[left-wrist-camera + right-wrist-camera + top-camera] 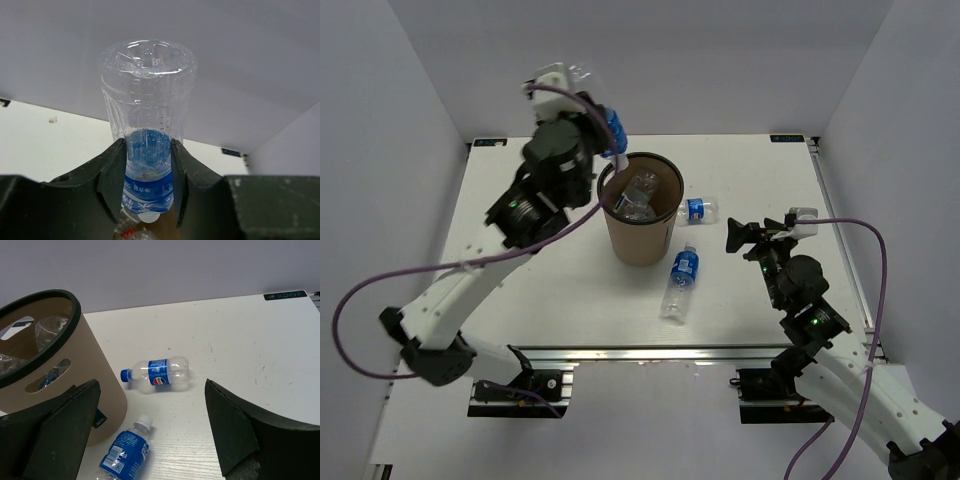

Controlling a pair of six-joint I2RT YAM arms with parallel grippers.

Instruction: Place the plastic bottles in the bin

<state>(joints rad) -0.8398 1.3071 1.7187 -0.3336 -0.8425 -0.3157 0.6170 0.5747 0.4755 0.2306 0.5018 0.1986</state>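
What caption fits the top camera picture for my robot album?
Left arm holds a blue-label bottle cap-down above the rim of the brown bin; two more bottles lie on the table.

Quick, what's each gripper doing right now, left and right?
Left gripper: closed on a plastic bottle, cap pointing down.
Right gripper: open, holding nothing.

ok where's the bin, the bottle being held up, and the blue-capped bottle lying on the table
bin [638,245]: top external view, outer side wall
held bottle [147,100]: left wrist view, clear body above the label
blue-capped bottle [159,372]: right wrist view, blue label band
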